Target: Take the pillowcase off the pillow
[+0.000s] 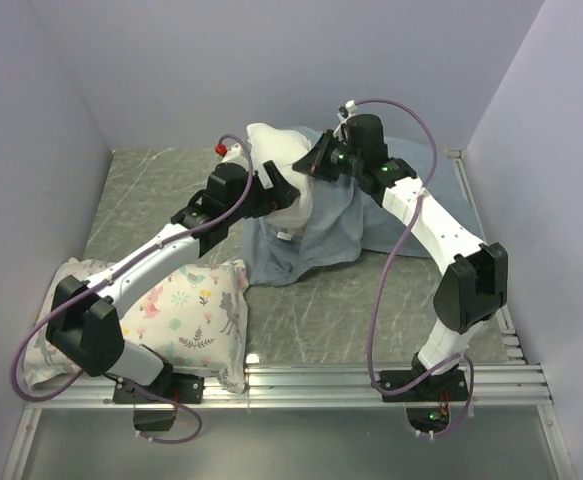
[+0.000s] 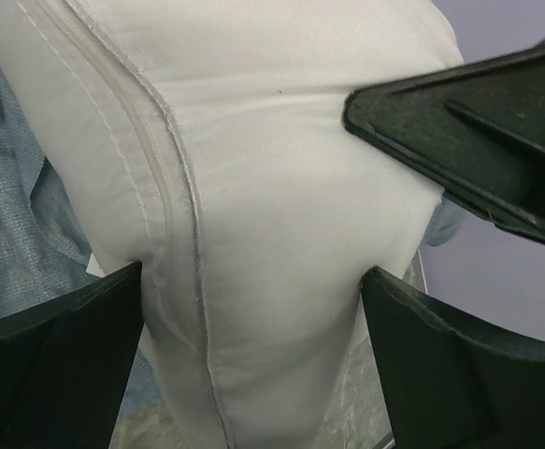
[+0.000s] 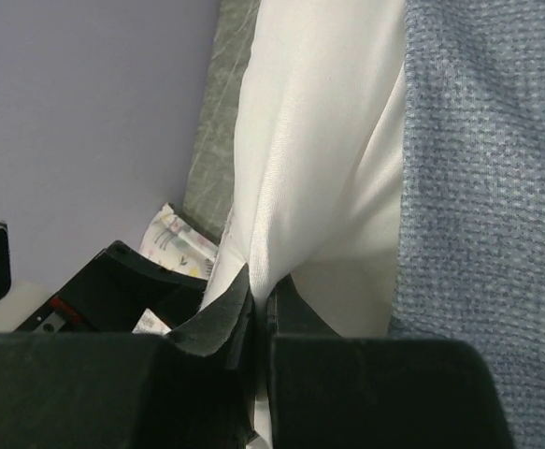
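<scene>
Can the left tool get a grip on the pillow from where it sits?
Likely yes: the left tool is open with a finger either side of the bare pillow, and the pillowcase lies off to one side, not between them.

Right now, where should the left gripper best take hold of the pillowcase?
Probably the slack fold of the pillowcase heaped on the table under the raised pillow, coming from above on the left gripper's side: there the fabric seems loose, clear of the pillow that the right gripper pinches.
</scene>
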Motion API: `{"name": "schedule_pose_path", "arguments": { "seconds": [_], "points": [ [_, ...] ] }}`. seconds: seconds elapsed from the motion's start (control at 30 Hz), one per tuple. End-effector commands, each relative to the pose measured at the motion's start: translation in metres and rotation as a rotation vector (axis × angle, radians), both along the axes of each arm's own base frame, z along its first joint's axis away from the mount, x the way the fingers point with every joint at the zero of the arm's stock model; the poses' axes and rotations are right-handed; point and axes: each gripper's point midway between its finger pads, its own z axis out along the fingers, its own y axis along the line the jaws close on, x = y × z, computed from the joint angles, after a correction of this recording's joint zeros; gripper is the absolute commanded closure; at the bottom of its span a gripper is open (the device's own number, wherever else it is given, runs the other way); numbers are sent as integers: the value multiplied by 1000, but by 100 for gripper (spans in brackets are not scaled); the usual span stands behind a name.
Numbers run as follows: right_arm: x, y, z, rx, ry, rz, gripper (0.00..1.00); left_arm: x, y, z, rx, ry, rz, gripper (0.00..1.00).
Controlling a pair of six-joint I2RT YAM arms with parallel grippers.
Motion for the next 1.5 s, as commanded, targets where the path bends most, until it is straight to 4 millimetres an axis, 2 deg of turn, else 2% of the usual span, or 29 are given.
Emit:
{"name": "schedule_pose_path", "arguments": {
  "seconds": [0.0, 0.03, 0.13, 0.17, 0.2, 0.27, 0.3, 0.33, 0.43, 0.47, 0.5, 0.57, 0.6, 0.67, 0.7, 0.8, 0.83, 0.87, 0.93, 1.0, 1.03, 1.07, 1.13, 1.2, 1.3, 1.33, 1.4, 1.43, 1.47],
  "points": [
    [-20, 36, 79, 115, -189, 126, 100, 22, -3, 20, -28, -42, 58, 1],
    [-26, 41, 81, 111, -201, 143, 100, 31, -3, 15, -25, -29, 71, 3],
    [-30, 39, 78, 79, -212, 141, 100, 45, 0, 10, -51, -22, 97, 53],
    [-30, 36, 76, 62, -199, 138, 100, 46, 0, 8, -55, -14, 102, 80],
    [-30, 31, 68, 5, -192, 130, 100, 54, 3, 7, -54, -14, 119, 100],
    [-26, 24, 66, -33, -209, 102, 86, 56, 3, 6, -49, -12, 123, 100],
    [-28, 18, 64, -67, -197, 87, 75, 57, 3, 6, -49, -13, 126, 100],
    [-29, 13, 63, -108, -214, 81, 58, 58, 6, 7, -46, -16, 143, 100],
    [-33, -21, 65, -216, -238, -28, 38, 59, 13, 8, -44, -19, 166, 100],
    [-41, -35, 79, -219, -272, -61, 35, 59, 14, 8, -42, -18, 171, 100],
    [-41, -49, 67, -265, -257, -119, 32, 58, 14, 8, -43, -19, 170, 100],
    [-45, -74, 66, -310, -271, -190, 25, 57, 16, 14, -45, -28, 168, 100],
    [-41, -91, 46, -370, -235, -248, 24, 56, 17, 15, -45, -30, 168, 100],
    [-33, -115, 25, -430, -200, -317, 23, 53, 19, 23, -52, -43, 167, 100],
    [-32, -123, 4, -472, -158, -329, 23, 52, 19, 28, -53, -53, 164, 100],
    [-18, -135, -24, -531, -127, -363, 23, 51, 22, 42, -45, -79, 165, 100],
    [-14, -136, -30, -541, -112, -363, 24, 50, 23, 49, -47, -87, 166, 100],
    [-8, -139, -49, -581, -63, -361, 26, 50, 23, 52, -42, -91, 165, 100],
    [3, -142, -52, -610, -55, -376, 32, 50, 26, 63, -40, -111, 168, 100],
    [11, -159, -65, -656, -9, -420, 42, 51, 32, 69, -35, -117, 176, 100],
    [12, -166, -66, -656, 1, -442, 63, 53, 41, 75, -42, -127, 194, 100],
    [11, -176, -63, -659, -2, -473, 74, 54, 48, 78, -45, -131, 202, 100],
    [11, -200, -66, -660, 6, -532, 92, 56, 68, 90, -64, -149, 228, 100],
    [8, -219, -60, -673, 8, -583, 100, 57, 85, 98, -69, -160, 252, 100],
    [6, -249, -56, -683, 29, -659, 100, 58, 124, 120, -106, -196, 310, 100],
    [5, -257, -57, -682, 36, -682, 100, 59, 148, 132, -113, -220, 359, 100],
    [4, -280, -60, -678, 67, -736, 100, 57, 172, 142, -128, -230, 405, 100],
    [5, -287, -62, -654, 81, -746, 100, 55, 201, 150, -138, -244, 467, 100],
    [4, -303, -64, -642, 97, -779, 100, 53, 213, 153, -153, -246, 478, 100]
  ]
}}
